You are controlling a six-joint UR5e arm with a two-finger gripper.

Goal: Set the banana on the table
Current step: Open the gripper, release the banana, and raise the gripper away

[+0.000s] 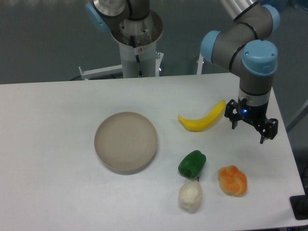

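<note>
The yellow banana (202, 119) lies flat on the white table (57, 144), to the right of the beige plate, with its tip pointing up and right. My gripper (250, 128) hangs just right of the banana's upper tip, clear of it. Its two dark fingers are spread apart and hold nothing.
A round beige plate (126, 141) sits at the table's middle. A green pepper (192, 163), a white lumpy item (190, 196) and an orange fruit (233, 180) lie in front of the banana. The table's right edge is close to the gripper. The arm's base (137, 43) stands at the back.
</note>
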